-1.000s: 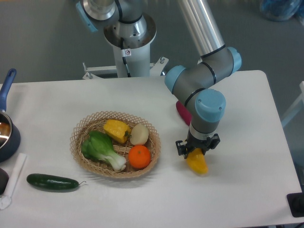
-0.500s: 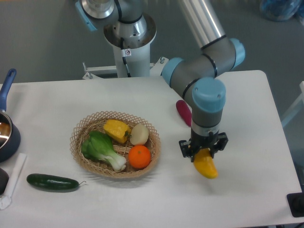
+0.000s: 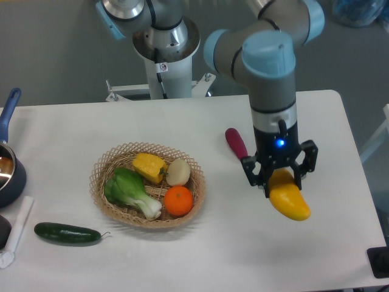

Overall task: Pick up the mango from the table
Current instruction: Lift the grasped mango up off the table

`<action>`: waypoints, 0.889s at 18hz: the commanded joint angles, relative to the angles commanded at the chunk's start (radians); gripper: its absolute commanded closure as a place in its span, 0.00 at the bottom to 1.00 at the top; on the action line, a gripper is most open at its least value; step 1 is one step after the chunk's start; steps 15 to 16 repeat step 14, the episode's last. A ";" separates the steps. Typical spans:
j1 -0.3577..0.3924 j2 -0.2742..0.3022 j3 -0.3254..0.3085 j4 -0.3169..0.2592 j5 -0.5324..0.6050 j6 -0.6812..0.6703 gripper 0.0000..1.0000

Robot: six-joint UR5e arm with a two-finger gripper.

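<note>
Claw (image 3: 281, 180) pinches mango (image 3: 289, 200) (tapered end low) above table (image 3: 340, 243).

Bright, even light from overhead washes the table (image 3: 121, 261), with no hard glare on its matte white top. Shadows are soft and faint: a pale smudge just beneath the basket (image 3: 148, 184) rim, another hugging the cucumber (image 3: 67, 233) to the basket's lower left. Focus holds across the frame, slightly grainy, with mild softness toward the far corners.

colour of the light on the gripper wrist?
Blue, a small lit dot above the gripper; fixed camera view.
</note>
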 joint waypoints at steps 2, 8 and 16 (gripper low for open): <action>-0.002 -0.008 0.003 0.000 0.002 0.035 0.50; 0.000 -0.003 0.006 0.000 -0.005 0.037 0.51; -0.002 -0.005 0.003 0.002 -0.008 0.031 0.51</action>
